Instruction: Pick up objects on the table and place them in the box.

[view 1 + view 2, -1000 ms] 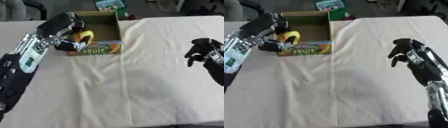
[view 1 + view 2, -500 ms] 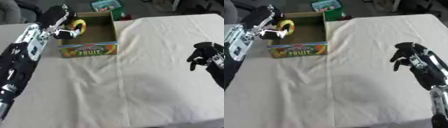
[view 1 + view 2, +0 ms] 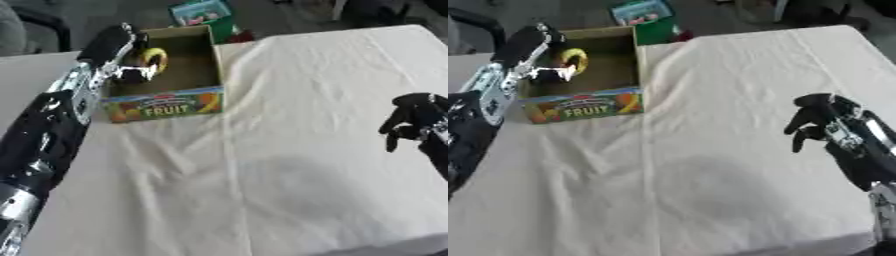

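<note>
An open cardboard box (image 3: 163, 105) with a "FRUIT" print on its front wall stands at the far left of the table. My left hand (image 3: 116, 46) reaches over the box's left wall, its fingers curled round a yellow curved object (image 3: 157, 57) that hangs inside the box opening. Whether the object touches the box floor is hidden. My right hand (image 3: 820, 118) hovers above the cloth at the right side, well away from the box, fingers loosely bent downward and holding nothing.
A white creased cloth (image 3: 289, 150) covers the table. Beyond the far edge, behind the box, a green and blue package (image 3: 202, 12) lies on the floor. A dark chair part (image 3: 474, 21) shows at the top left.
My left hand has carried the yellow object from the box's front left corner to deeper inside the opening. The camera has shifted too. The right hand has kept its pose.
</note>
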